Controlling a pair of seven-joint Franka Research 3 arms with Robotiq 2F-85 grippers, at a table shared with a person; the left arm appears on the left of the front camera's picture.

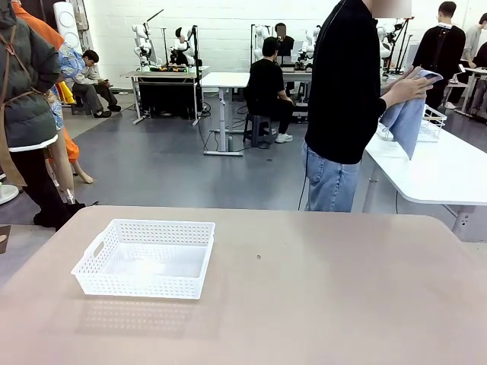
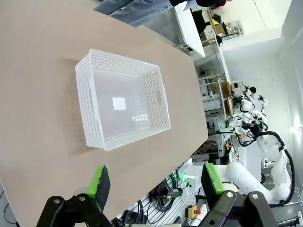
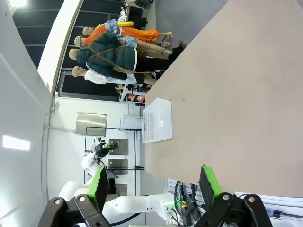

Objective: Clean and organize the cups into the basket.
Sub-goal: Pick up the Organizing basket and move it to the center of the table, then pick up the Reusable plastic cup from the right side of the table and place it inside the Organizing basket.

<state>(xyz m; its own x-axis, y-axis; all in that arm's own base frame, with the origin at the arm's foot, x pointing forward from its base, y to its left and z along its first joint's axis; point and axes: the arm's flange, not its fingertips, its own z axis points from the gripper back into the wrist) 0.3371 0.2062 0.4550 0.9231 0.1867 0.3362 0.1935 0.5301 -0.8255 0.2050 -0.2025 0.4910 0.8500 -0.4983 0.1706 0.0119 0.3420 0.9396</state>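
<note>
Hovering with left pincer (image 2: 154, 182) spread open, white basket (image 2: 123, 99) lying just ahead on the table (image 2: 38, 71); holding right pincer (image 3: 154, 182) open too, basket well apart.

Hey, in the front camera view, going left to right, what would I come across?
Shallow white perforated plastic basket → small dark speck on the tan tabletop → standing person in black top → pale blue cloth they hold.
</note>
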